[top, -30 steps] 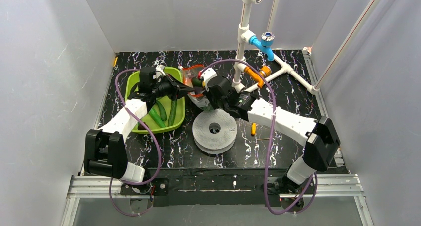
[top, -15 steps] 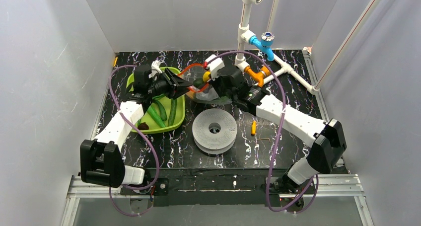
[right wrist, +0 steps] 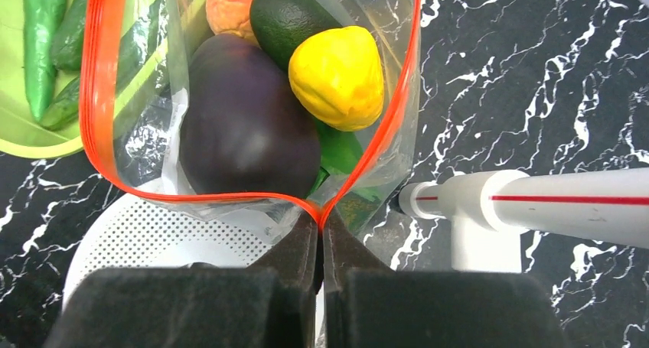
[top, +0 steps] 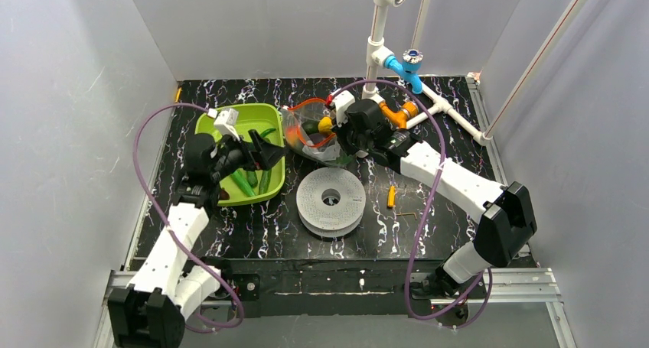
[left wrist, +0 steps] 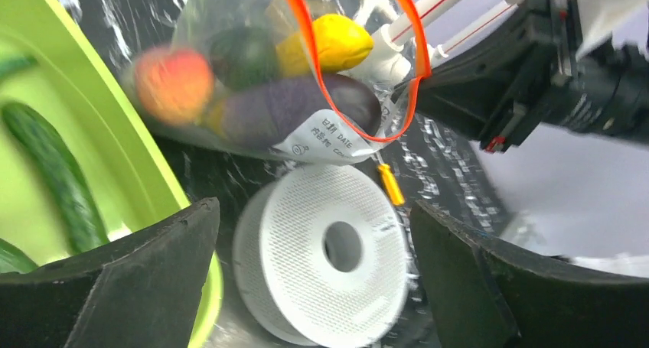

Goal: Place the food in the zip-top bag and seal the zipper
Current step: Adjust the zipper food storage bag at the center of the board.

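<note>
Zip-top bag point(top: 310, 136) gaped just ahead of the right pincer point(right wrist: 321, 245), whose fingers were pressed together on one end of the orange-red zipper point(right wrist: 98, 95). Inside the bag, beyond those fingers, lay a purple eggplant point(right wrist: 245, 126), a yellow piece point(right wrist: 337, 76) and an orange-red fruit point(right wrist: 229, 8). The left pincer point(left wrist: 312, 214) was spread wide, held nothing and was apart from the bag. A white perforated disc point(left wrist: 283, 279) on the desk point(right wrist: 536, 73) showed between its fingers. Green cucumbers point(left wrist: 53, 172) lay in a green tray point(left wrist: 115, 134) by its left finger.

A white perforated disc point(top: 344, 207) lies beside a green tray point(top: 252, 118).
</note>
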### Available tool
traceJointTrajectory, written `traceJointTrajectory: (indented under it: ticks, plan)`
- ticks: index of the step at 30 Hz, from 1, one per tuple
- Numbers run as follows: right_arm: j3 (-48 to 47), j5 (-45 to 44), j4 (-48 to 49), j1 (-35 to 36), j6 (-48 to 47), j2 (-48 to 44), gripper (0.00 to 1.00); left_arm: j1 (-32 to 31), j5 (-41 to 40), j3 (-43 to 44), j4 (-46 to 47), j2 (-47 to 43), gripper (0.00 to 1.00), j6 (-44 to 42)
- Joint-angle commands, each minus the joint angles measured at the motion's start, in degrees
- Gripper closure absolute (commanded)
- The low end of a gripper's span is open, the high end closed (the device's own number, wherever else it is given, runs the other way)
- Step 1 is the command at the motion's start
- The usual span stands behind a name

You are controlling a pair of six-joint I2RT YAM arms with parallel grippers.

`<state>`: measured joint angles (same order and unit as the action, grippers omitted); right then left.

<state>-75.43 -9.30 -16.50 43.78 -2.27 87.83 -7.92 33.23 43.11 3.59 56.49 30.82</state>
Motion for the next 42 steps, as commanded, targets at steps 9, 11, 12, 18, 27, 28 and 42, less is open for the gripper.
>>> traceJointTrajectory:
  ticks: [9,11,12,18,27,28,42]
  plan:
    - [-4.31,5.61,-2.68,-0.96,4.01,-2.22,0.99,7.61,22.74,2.16,45.78,24.07,0.15,-9.97]
    - [-4.68,5.98,-3.22,-1.08,4.08,-2.22,0.99,9.54,28.31,2.84,56.33,29.29,0.15,-7.60]
    - [-4.93,6.09,-3.52,-1.13,4.11,-2.23,0.99,10.06,29.22,3.47,58.77,31.35,0.15,-7.85]
    - [-6.50,6.12,-5.28,-1.18,3.29,-2.33,0.99,10.75,35.15,8.72,68.79,40.32,0.17,-1.31]
    - [-9.68,6.35,-8.13,-1.20,2.70,-0.60,0.99,9.91,36.05,14.74,84.78,50.69,0.24,11.25]
    - [-9.91,6.38,-8.48,-1.19,2.67,-0.49,0.99,9.59,36.16,15.21,84.81,51.36,0.25,11.26]
    - [-9.57,7.18,-10.06,-1.15,2.97,-0.75,0.99,5.09,33.21,19.94,84.83,56.71,0.27,11.52]
